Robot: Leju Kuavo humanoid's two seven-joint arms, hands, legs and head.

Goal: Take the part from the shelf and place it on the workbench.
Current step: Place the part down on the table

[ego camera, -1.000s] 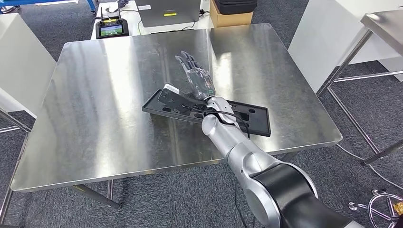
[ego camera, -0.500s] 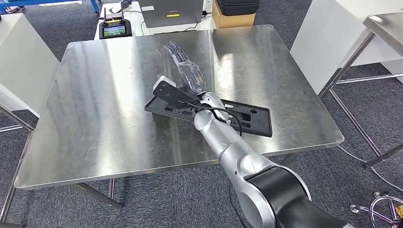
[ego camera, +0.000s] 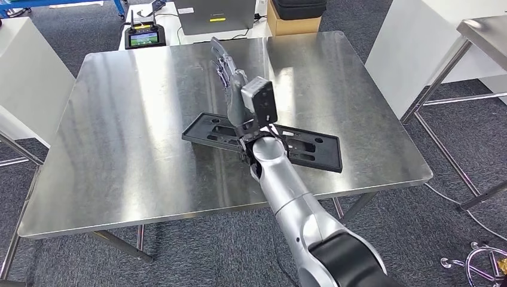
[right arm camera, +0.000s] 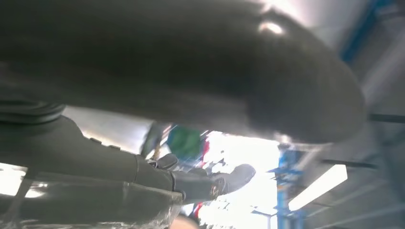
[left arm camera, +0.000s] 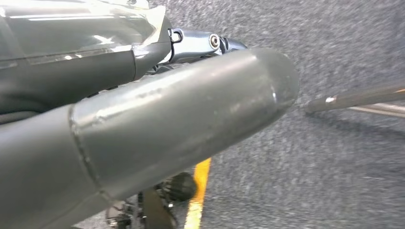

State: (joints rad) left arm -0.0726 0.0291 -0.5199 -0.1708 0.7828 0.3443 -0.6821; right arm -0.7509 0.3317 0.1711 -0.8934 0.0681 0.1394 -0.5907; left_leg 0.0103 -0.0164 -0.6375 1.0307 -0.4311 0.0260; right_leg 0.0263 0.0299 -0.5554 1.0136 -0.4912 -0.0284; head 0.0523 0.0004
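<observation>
Grey carpet floor (ego camera: 197, 251), steel workbench (ego camera: 131, 149) in the middle of the head view. Black part (ego camera: 311, 149), a flat slotted plate, lies flat on the workbench toward its near right side, long axis running left to right, slightly skewed to the near edge. Right arm (ego camera: 287, 191) comes in from below and crosses over the middle of the part. Right hand (ego camera: 230, 78) is raised above the bench beyond the part, apart from it, holding nothing; fingers (ego camera: 220, 57) extended and loosely spread, pointing away from the robot. Silver-grey and black wrist camera box (ego camera: 260, 101) sits just behind that hand. In the right wrist view the thumb (right arm camera: 191, 71) blurs across most of the picture, and the darker fingers (right arm camera: 210, 183) reach straight out with nothing between them. Left hand (left arm camera: 143, 133) hangs over the carpet, with a yellow floor line (left arm camera: 198, 200) under it; thumb (left arm camera: 191, 119) is close to the lens, finger state cannot tell. Beyond the far edge of the bench: handheld controller with lit screen (ego camera: 142, 37), grey case (ego camera: 218, 15), cardboard box (ego camera: 290, 24). White panels at left (ego camera: 24, 72) and right (ego camera: 412, 42).
</observation>
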